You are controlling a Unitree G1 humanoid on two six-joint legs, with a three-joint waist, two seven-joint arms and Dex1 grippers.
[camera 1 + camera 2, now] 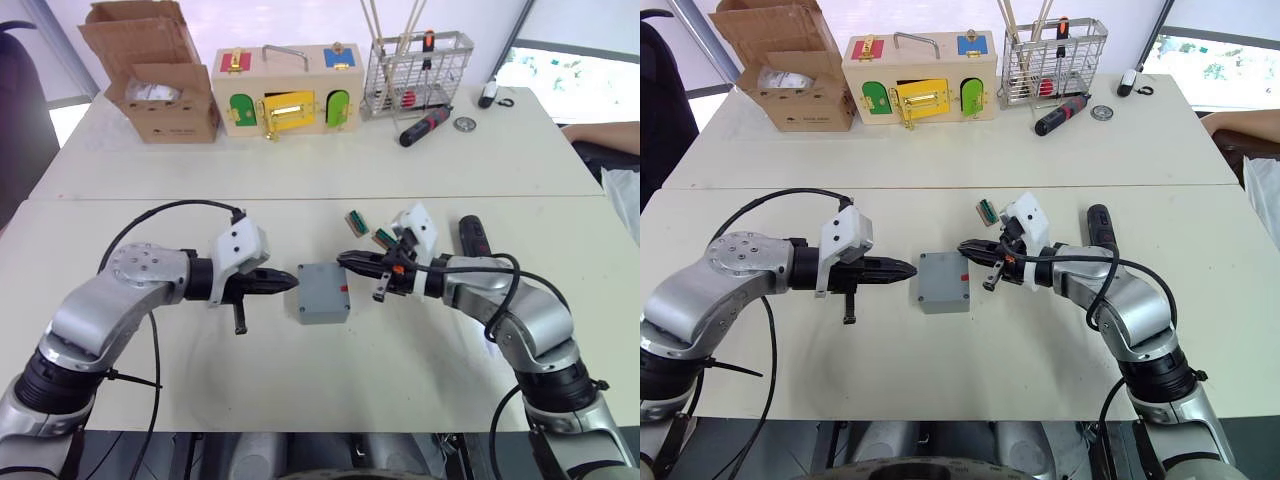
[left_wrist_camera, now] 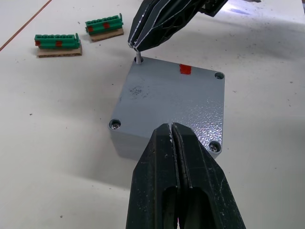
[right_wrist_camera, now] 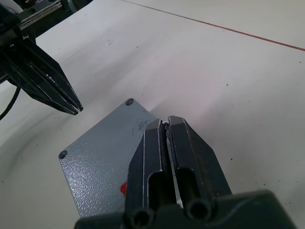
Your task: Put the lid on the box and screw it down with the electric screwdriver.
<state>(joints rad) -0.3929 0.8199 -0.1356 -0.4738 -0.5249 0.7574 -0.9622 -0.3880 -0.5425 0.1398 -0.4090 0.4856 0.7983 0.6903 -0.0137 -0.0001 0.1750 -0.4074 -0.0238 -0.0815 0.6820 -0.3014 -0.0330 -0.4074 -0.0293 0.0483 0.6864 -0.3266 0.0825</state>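
The grey lid (image 2: 171, 100) lies on top of the grey box (image 1: 325, 314) in the middle of the near table, with a small red mark near one edge. Screw heads show in three of the lid's corners. My right gripper (image 1: 345, 260) is shut on a small metal screw (image 2: 138, 58) and holds it upright over the fourth corner. Close to the box's opposite edge, my left gripper (image 1: 290, 282) is shut with nothing in it. The dark electric screwdriver (image 1: 473, 238) lies on the table beyond my right forearm.
Two green connector blocks (image 1: 356, 221) lie just behind the box. On the far table stand a cardboard carton (image 1: 160, 75), a colourful wooden latch box (image 1: 287, 92) and a wire basket (image 1: 418, 72), with a red-and-black hand screwdriver (image 1: 425, 125) beside it.
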